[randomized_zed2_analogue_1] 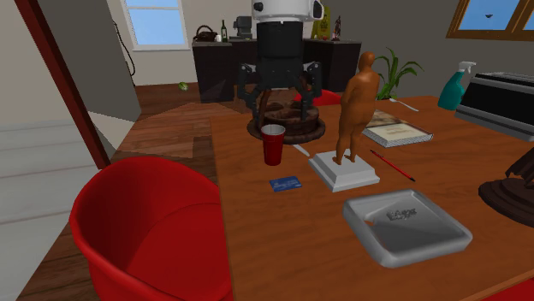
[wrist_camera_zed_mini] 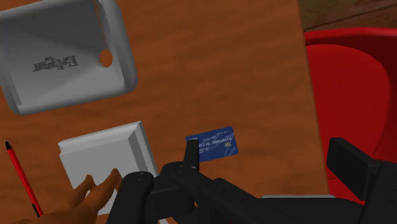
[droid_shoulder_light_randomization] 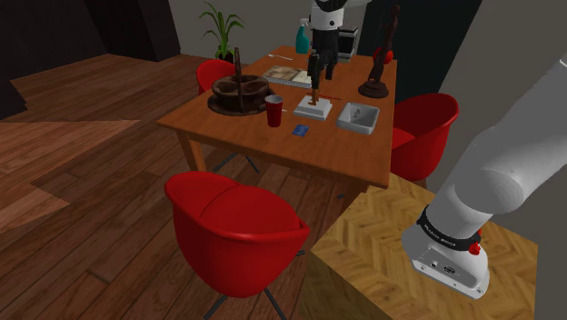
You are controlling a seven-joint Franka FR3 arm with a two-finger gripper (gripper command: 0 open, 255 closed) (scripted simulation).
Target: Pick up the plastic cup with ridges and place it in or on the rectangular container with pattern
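Note:
A red ridged cup (droid_shoulder_light_randomization: 273, 111) (randomized_zed2_analogue_1: 273, 144) stands upright on the wooden table (droid_shoulder_light_randomization: 273, 145), between a dark round basket (randomized_zed2_analogue_1: 287, 121) and a figurine's white base (randomized_zed2_analogue_1: 344, 169). The rectangular container (randomized_zed2_analogue_1: 406, 226) (droid_shoulder_light_randomization: 358, 118) (wrist_camera_zed_mini: 60, 54) is a pale grey shallow tray with a dark printed mark on its floor, lying past the white base from the cup. My black gripper (randomized_zed2_analogue_1: 281, 101) (droid_shoulder_light_randomization: 318, 65) (wrist_camera_zed_mini: 273, 162) hangs open in the air above the table, touching nothing. Its fingers (wrist_camera_zed_mini: 191, 153) stand wide apart over a blue card (wrist_camera_zed_mini: 212, 144).
A brown figurine (randomized_zed2_analogue_1: 355, 107) stands tall on the white base close to the cup. A red pen (randomized_zed2_analogue_1: 392, 165), a book (randomized_zed2_analogue_1: 395, 132), a spray bottle (randomized_zed2_analogue_1: 458, 85) and a dark statue (droid_shoulder_light_randomization: 374, 64) share the table. Red chairs (droid_shoulder_light_randomization: 232, 232) (droid_shoulder_light_randomization: 422, 127) flank it.

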